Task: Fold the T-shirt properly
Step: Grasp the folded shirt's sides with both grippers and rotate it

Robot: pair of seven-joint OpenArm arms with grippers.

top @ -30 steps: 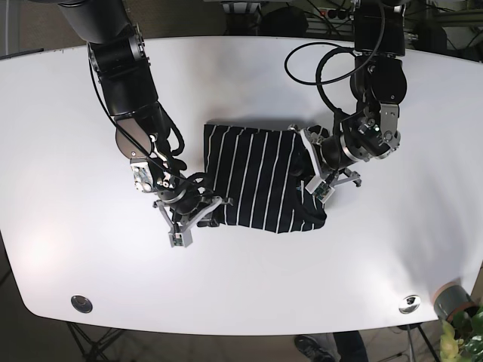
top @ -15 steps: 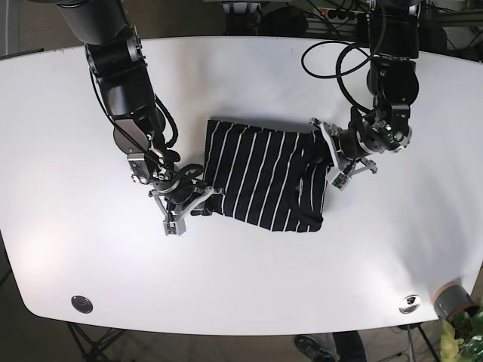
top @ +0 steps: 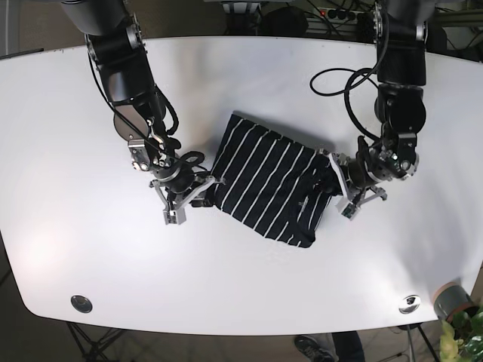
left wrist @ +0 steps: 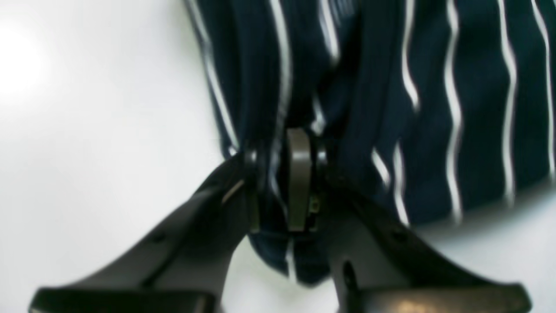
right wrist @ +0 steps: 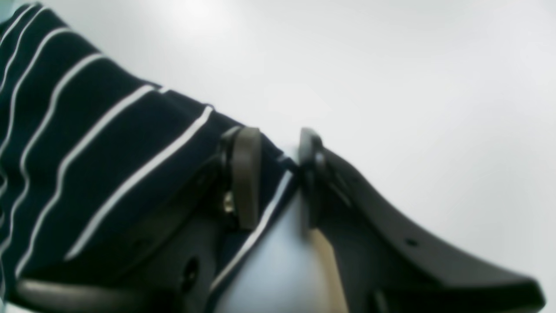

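T-shirt, dark with white stripes, lies folded and skewed mid-table, with bare white surface open all round it. At its left edge, the right gripper straddles the hem, jaws parted. At its right edge, the left gripper is clamped on a bunched fold.

base view looks straight down from overhead — both wrist views sit close, sharing the striped t-shirt.
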